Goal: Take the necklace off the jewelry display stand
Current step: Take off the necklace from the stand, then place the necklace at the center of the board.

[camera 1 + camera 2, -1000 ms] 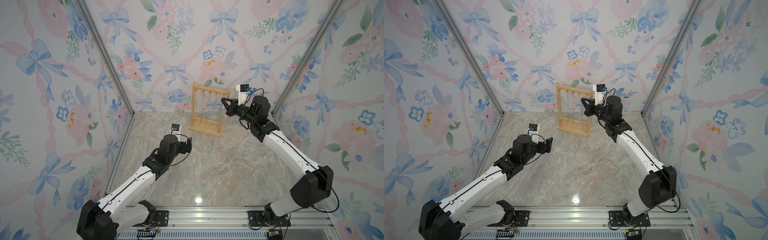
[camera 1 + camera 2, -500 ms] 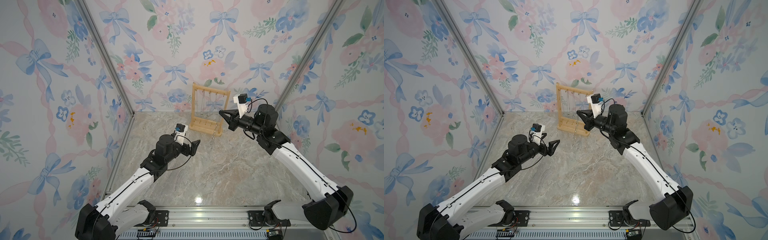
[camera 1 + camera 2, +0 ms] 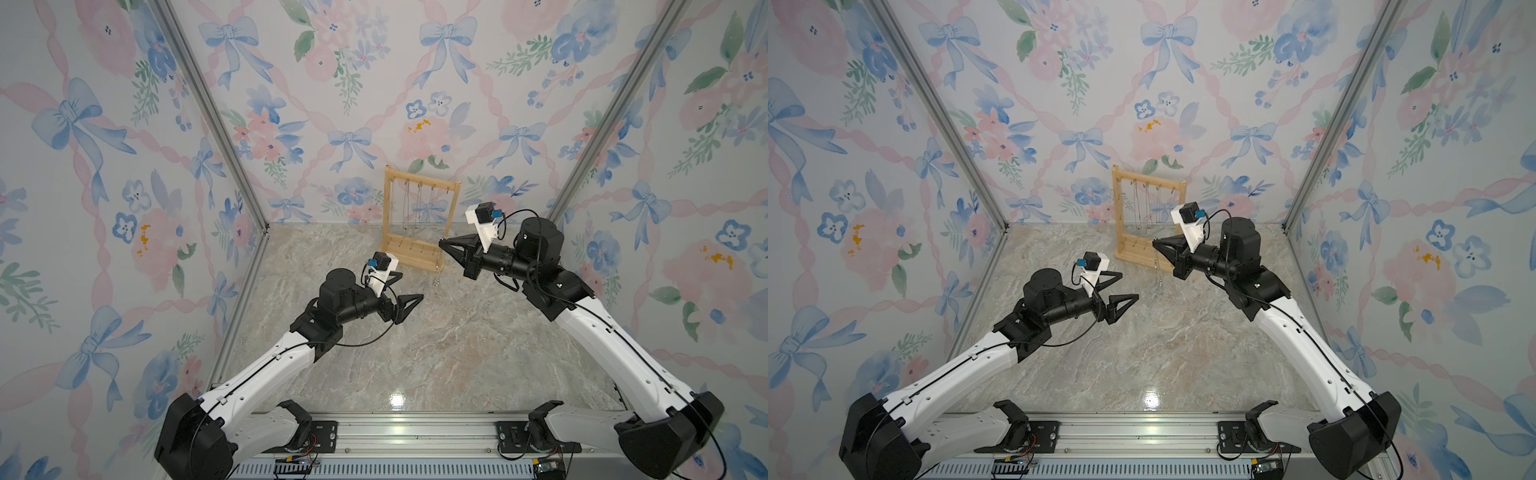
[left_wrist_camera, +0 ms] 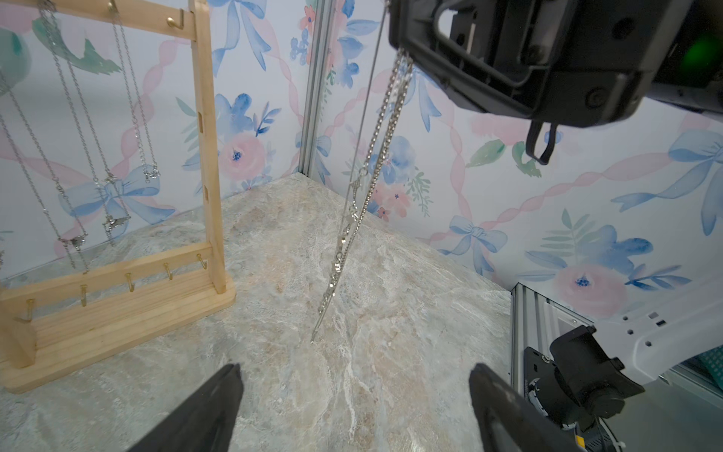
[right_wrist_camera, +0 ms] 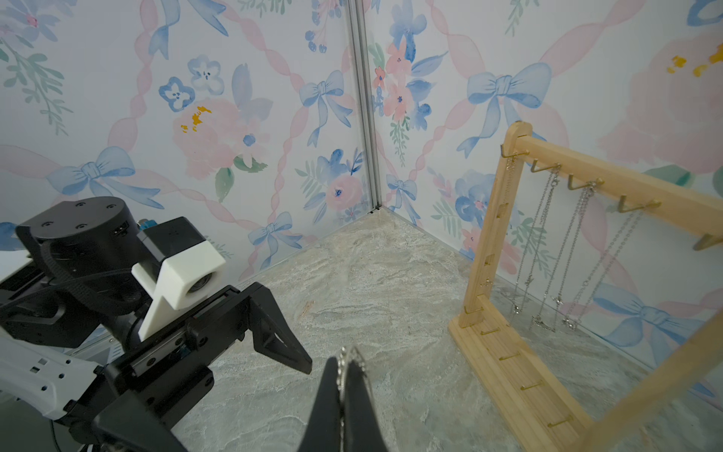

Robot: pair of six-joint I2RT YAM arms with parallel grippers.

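One silver chain necklace (image 4: 353, 209) hangs clear of the jewelry display stand (image 3: 387, 208), pinched in my right gripper (image 3: 443, 242), left gripper (image 3: 411, 285) spread wide and empty nearby; lift-off looks done to me, next I take it with my left gripper in mid-air.
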